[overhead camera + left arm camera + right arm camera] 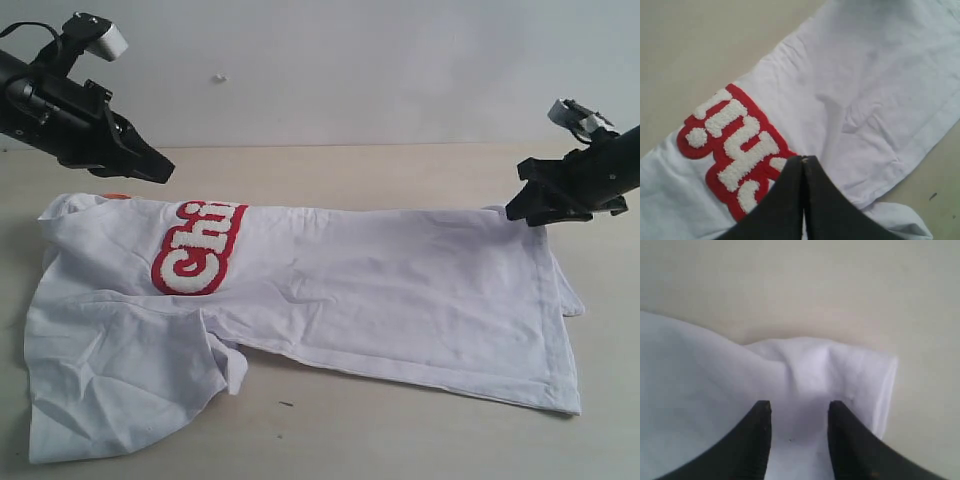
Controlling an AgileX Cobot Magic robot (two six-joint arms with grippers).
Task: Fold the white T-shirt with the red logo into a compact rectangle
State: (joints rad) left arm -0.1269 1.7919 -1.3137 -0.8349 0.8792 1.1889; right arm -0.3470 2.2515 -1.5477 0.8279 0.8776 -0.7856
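Observation:
The white T-shirt (400, 290) lies folded lengthwise across the table, collar end at the left and hem at the right. The red logo (197, 250) shows only in part, cut off by the fold. My left gripper (165, 172) hangs above the collar end, shut with nothing in it; in the left wrist view its tips (803, 159) meet over the logo (735, 145). My right gripper (525, 205) sits at the hem's far corner. In the right wrist view it (800, 407) stands open, with the bunched shirt corner (805, 365) lying under and beyond the fingers.
A short sleeve (110, 390) spreads toward the front left. A small orange neck tag (117, 196) peeks out at the collar. Bare tan table (400, 165) lies behind the shirt and along the front edge (400, 430).

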